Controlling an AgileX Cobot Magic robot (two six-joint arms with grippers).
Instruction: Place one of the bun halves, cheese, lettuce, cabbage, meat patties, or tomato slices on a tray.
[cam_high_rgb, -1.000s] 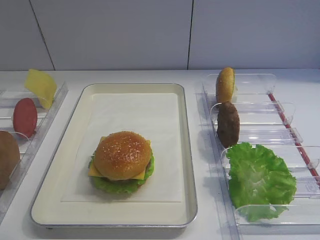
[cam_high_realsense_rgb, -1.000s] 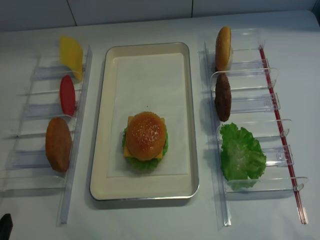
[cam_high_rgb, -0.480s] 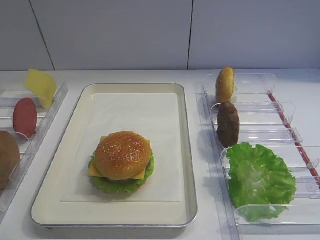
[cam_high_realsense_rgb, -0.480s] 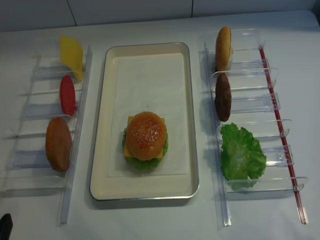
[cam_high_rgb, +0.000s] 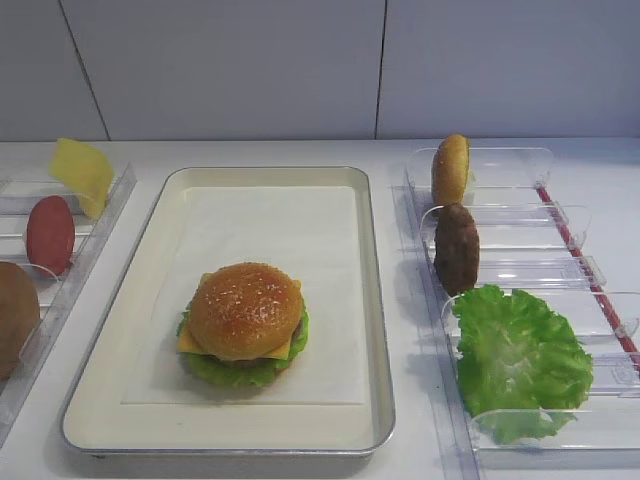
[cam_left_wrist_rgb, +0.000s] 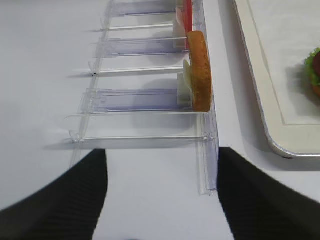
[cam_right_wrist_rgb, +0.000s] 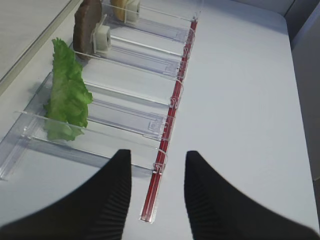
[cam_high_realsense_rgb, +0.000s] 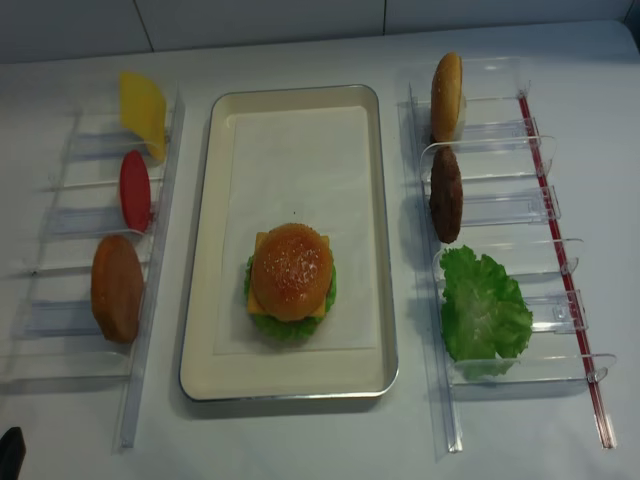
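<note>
A stacked burger stands on the tray (cam_high_rgb: 375, 300) (cam_high_realsense_rgb: 385, 250), topped by a sesame bun half (cam_high_rgb: 245, 305) (cam_high_realsense_rgb: 291, 268). Cheese and lettuce edges show under it. In the left rack stand a cheese slice (cam_high_realsense_rgb: 143, 108), a tomato slice (cam_high_realsense_rgb: 134, 190) and a tan bun half (cam_high_realsense_rgb: 117, 288) (cam_left_wrist_rgb: 199, 70). The right rack holds another bun half (cam_high_realsense_rgb: 446, 95), a meat patty (cam_high_realsense_rgb: 445, 193) (cam_right_wrist_rgb: 86, 27) and lettuce (cam_high_realsense_rgb: 485, 310) (cam_right_wrist_rgb: 67, 92). Cabbage is out of view. My left gripper (cam_left_wrist_rgb: 161, 150) hangs wide open before the left rack. My right gripper (cam_right_wrist_rgb: 158, 152) is narrowly open and empty before the right rack.
Clear plastic racks (cam_high_realsense_rgb: 60, 260) (cam_high_realsense_rgb: 520, 200) flank the tray on a white table. A red strip (cam_right_wrist_rgb: 172, 110) runs along the right rack's outer side. A white wall (cam_high_rgb: 300, 60) closes the back.
</note>
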